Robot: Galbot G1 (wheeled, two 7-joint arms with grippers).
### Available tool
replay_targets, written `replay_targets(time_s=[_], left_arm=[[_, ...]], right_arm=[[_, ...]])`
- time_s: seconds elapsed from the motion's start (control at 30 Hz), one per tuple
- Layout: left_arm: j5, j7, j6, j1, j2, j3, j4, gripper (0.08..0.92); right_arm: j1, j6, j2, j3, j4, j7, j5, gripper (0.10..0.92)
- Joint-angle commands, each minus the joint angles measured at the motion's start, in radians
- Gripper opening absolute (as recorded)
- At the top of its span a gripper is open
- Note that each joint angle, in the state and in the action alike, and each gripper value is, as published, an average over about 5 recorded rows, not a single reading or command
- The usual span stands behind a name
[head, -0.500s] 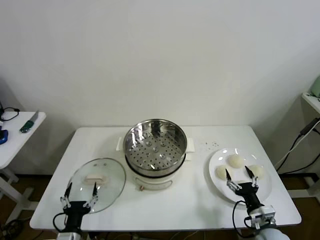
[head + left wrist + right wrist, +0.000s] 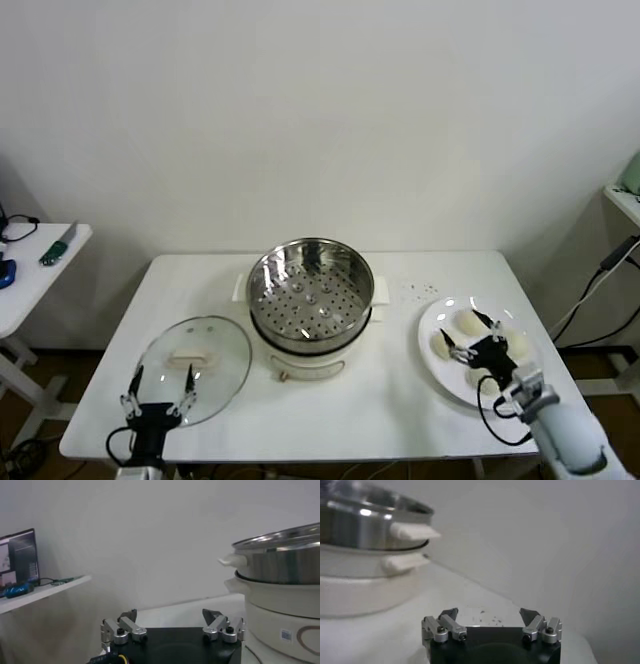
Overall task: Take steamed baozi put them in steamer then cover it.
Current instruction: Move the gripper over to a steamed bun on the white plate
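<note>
baozi (image 2: pixel 468 322): the right gripper (image 2: pixel 472 336) covers part of them on the plate (image 2: pixel 432 368), so the number is hard to tell.
steamer (image 2: pixel 280 575): cut off by the edge in both wrist views; only one side shows.
cover (image 2: pixel 195 355): the left gripper (image 2: pixel 160 388) hides its near rim.
left arm: cut off at the head view's bottom edge.
small things on the side table (image 2: pixel 40 262): too small to name.

- White table (image 2: pixel 330 415), rectangular, stands against a plain white wall (image 2: pixel 320 110).
- Left of the table: smaller white side table (image 2: pixel 30 285), with a dark cable and a small green item on it.
- Right of the table: white shelf edge (image 2: pixel 622 205), black cable (image 2: pixel 590 295) hanging below it.
- Brown floor (image 2: pixel 55 375) visible under the table's left end.
- Even, soft light.
</note>
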Motion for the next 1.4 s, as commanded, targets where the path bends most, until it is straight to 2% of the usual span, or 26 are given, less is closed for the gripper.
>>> replay_targets(time_s=[0.03, 0.17, 0.3, 0.43, 0.53, 0.9, 1.4], left_arm=[[0.008, -0.018, -0.03, 0.02, 0.0, 0.024, 0.007, 0.823], [0.013, -0.026, -0.04, 0.031, -0.001, 0.037, 0.009, 0.823], [0.018, -0.031, -0.043, 0.037, -0.002, 0.043, 0.009, 0.823], [0.017, -0.033, -0.039, 0.032, -0.002, 0.037, 0.009, 0.823], [0.015, -0.033, -0.035, 0.027, 0.0, 0.031, 0.011, 0.823], [0.001, -0.034, -0.01, 0.007, 0.013, 0.004, 0.012, 0.823], [-0.003, -0.036, 0.002, -0.003, 0.022, -0.007, 0.019, 0.823]], right_arm=[[0.383, -0.114, -0.345, -0.275, -0.154, -0.379, -0.084, 0.823], [0.677, -0.036, -0.401, -0.515, -0.296, -0.569, -0.138, 0.823], [0.994, 0.068, -0.409, -0.805, -0.424, -0.735, -0.255, 0.823], [1.252, 0.145, -0.37, -1.096, -0.541, -0.795, -0.297, 0.823], [1.34, 0.182, -0.33, -1.218, -0.601, -0.808, -0.319, 0.823], [1.42, 0.213, -0.18, -1.43, -0.792, -0.818, -0.337, 0.823], [1.279, 0.215, -0.039, -1.3, -0.918, -0.754, -0.368, 0.823]])
